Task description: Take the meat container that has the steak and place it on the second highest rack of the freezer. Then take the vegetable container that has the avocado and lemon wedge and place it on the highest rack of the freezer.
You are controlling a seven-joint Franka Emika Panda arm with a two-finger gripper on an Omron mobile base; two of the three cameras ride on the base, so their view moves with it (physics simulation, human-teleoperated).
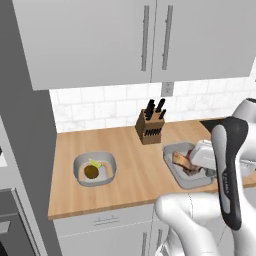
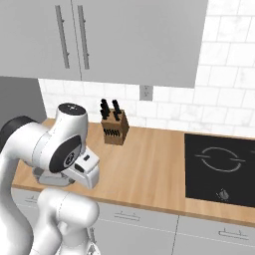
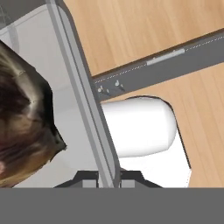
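The meat container point(image 1: 176, 172) is a grey tray near the counter's front edge on the right, with the reddish-brown steak point(image 1: 181, 160) inside. My gripper point(image 3: 108, 178) reaches down into it and is shut on its thin grey rim point(image 3: 83, 100), one fingertip on each side. The steak point(image 3: 22, 127) lies just left of that rim in the hand view. I cannot tell whether the tray is touching the counter. The vegetable container point(image 1: 113, 168), a rounded grey bowl, sits apart on the left of the counter and holds the dark avocado point(image 1: 91, 171) and the yellow-green lemon wedge point(image 1: 95, 163).
A wooden knife block point(image 1: 149, 127) stands at the back of the counter between the two containers. Wall cabinets point(image 1: 145, 40) hang overhead. A black cooktop point(image 2: 219, 169) lies to the right. A tall grey panel point(image 1: 22, 130) borders the counter's left end.
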